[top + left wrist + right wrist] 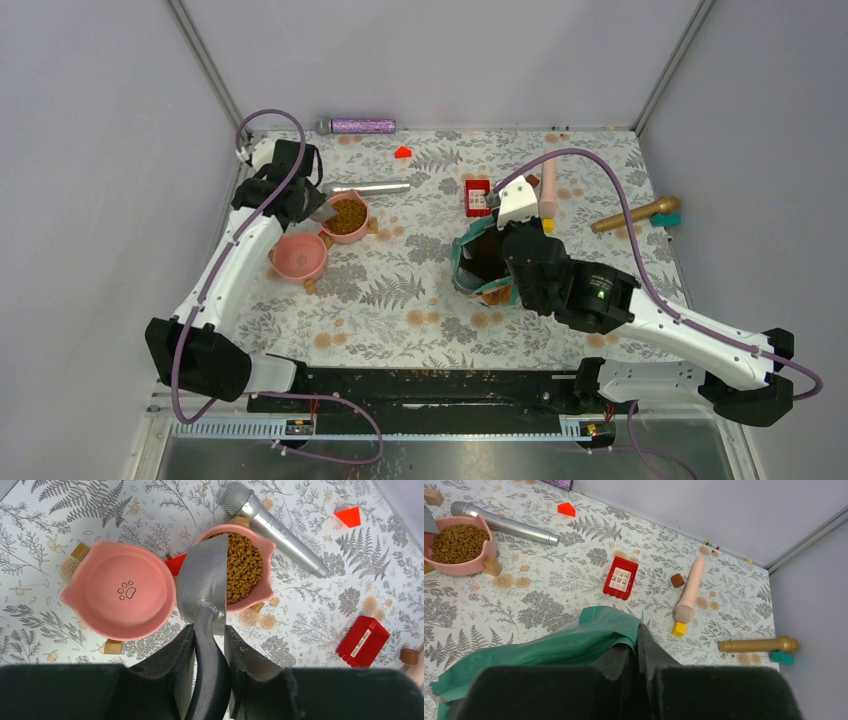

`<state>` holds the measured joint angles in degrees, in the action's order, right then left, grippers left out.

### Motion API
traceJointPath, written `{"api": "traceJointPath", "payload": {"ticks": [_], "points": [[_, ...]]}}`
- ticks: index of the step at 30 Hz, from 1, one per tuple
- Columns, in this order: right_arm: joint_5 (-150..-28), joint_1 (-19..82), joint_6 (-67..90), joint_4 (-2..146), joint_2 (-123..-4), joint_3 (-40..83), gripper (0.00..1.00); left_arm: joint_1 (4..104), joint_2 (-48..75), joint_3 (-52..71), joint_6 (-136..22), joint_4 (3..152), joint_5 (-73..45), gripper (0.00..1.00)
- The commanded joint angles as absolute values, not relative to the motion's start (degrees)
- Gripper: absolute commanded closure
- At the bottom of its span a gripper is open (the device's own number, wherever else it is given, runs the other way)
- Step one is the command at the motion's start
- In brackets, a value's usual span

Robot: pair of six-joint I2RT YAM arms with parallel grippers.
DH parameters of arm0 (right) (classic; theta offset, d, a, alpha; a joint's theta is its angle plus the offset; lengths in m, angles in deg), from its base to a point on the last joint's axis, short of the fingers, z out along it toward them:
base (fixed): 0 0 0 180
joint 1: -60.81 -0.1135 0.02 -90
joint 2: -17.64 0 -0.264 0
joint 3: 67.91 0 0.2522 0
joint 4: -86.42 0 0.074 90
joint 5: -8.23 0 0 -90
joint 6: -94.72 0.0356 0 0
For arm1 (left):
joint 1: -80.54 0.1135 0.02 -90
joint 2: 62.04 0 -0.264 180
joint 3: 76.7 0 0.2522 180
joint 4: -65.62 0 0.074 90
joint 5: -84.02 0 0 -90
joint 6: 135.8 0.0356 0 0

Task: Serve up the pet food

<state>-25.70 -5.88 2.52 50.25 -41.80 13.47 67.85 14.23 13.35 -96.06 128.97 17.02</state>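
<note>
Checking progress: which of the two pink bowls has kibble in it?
The farther pink bowl, beside the silver microphone, holds kibble; the nearer paw-print bowl is empty.

A fern-and-flower printed mat [400,290] covers the table between grey walls [100,150]. A purple glitter microphone [360,126] lies along the far wall, with an orange-red wedge [403,152] near it on the mat. A silver microphone [280,530] lies just nearer than the wedge. Small wooden cubes [80,551] sit on the mat's left half. To the right, a red block [621,577] rests near a peach microphone [690,591]. A brown cube [677,580] sits beside its shaft and a yellow cube [679,628] just beside its head. By the right wall lies a gold microphone [756,644], a teal block [783,657] just beside its head.
</note>
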Motion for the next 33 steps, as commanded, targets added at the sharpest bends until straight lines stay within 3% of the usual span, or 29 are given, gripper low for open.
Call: {"api": "traceJointPath", "payload": {"ticks": [1,11,18,24,33], "points": [[-20.9,-5.2,1.8,55.4,-41.2,15.3,1.00,67.9,15.5,17.2,-92.4,129.4,18.0,1.00],[-21.7,-4.0,3.9,49.0,-44.2,20.9,1.00,67.9,8.2,12.7,-90.2,123.2,10.1,1.00],[-38.3,3.0,13.3,27.1,-55.4,38.7,1.00,67.8,-2.8,6.0,-92.9,118.2,1.6,1.00],[-46.1,6.8,15.7,20.3,-64.1,50.9,1.00,67.9,-12.8,2.7,-94.9,116.7,-2.4,1.00],[-47.2,9.2,15.5,12.4,-76.2,69.5,1.00,67.8,-23.8,-0.1,-99.7,104.6,-26.7,1.00]]}}
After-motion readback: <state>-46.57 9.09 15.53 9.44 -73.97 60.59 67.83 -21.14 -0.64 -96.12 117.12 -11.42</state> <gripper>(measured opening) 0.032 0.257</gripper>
